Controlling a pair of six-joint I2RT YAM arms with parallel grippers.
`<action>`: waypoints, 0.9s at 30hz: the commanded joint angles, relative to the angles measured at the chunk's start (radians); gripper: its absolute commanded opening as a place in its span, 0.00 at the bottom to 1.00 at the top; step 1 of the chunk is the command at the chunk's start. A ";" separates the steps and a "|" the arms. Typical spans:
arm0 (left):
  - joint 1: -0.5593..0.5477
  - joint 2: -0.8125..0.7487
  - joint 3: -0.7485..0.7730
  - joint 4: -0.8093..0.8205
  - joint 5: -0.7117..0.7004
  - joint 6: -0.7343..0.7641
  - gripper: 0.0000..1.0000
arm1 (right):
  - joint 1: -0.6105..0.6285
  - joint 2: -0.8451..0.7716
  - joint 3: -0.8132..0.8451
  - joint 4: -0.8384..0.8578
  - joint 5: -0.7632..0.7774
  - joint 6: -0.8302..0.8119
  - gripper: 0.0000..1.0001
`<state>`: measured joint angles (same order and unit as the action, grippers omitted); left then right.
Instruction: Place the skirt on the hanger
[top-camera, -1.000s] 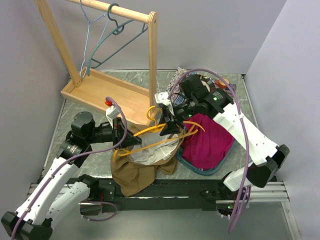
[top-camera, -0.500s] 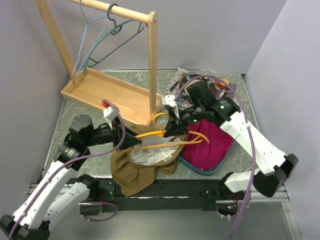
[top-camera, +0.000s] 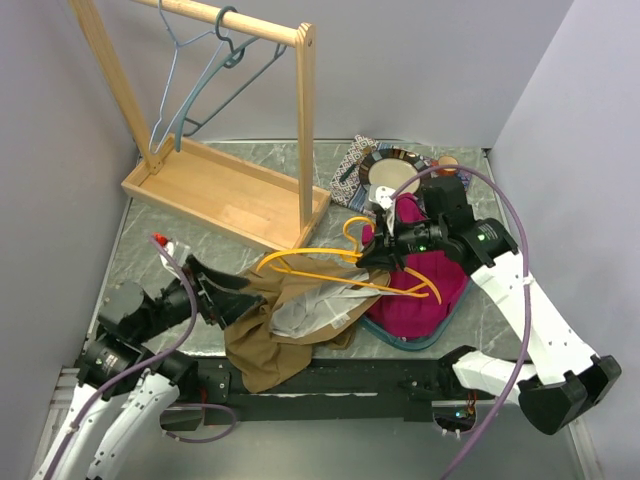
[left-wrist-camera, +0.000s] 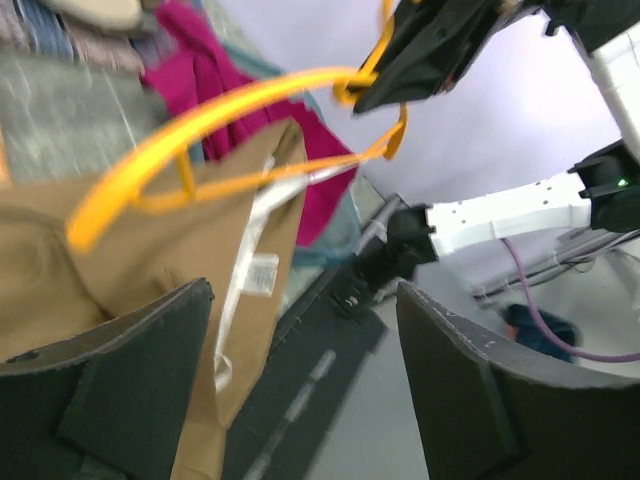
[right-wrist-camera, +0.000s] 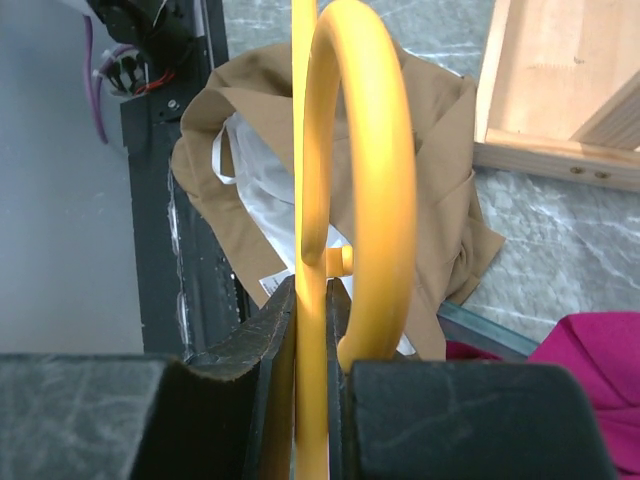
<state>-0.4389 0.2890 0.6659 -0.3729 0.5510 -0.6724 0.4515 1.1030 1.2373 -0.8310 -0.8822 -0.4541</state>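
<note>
The tan skirt (top-camera: 262, 340), its white lining (top-camera: 318, 308) showing, lies crumpled at the table's near edge. Above it hangs the orange hanger (top-camera: 320, 262), whose left end reaches over the waistband. My right gripper (top-camera: 368, 250) is shut on the hanger just below the hook. The right wrist view shows the hanger (right-wrist-camera: 345, 180) pinched between that gripper's (right-wrist-camera: 312, 292) jaws, with the skirt (right-wrist-camera: 430, 150) below. My left gripper (top-camera: 232, 292) stands open to the left of the skirt, holding nothing. The left wrist view looks between its open fingers (left-wrist-camera: 130, 385) at the hanger (left-wrist-camera: 200, 125) and skirt (left-wrist-camera: 150, 240).
A wooden rack (top-camera: 225, 190) with blue hangers (top-camera: 195, 75) on its rail stands at the back left. A teal basket (top-camera: 425, 340) holding magenta cloth (top-camera: 420, 280) sits right of the skirt. Patterned cloth and dishes (top-camera: 385, 165) lie behind it.
My left gripper opened, let go of the hanger and drew back down-left. My right gripper carried the hanger to the right, over the basket's edge.
</note>
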 joint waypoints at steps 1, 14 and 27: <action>0.002 -0.056 -0.092 0.023 0.059 -0.197 0.76 | -0.013 -0.012 -0.007 0.066 -0.040 0.058 0.00; 0.002 -0.004 -0.078 -0.029 0.136 -0.206 0.63 | -0.013 0.073 0.033 0.086 -0.047 0.098 0.00; -0.215 0.166 -0.038 0.093 0.000 -0.236 0.67 | -0.014 0.121 0.070 0.078 -0.014 0.098 0.00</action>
<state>-0.5186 0.4034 0.6025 -0.3714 0.6315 -0.9012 0.4442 1.2144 1.2480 -0.7792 -0.9012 -0.3634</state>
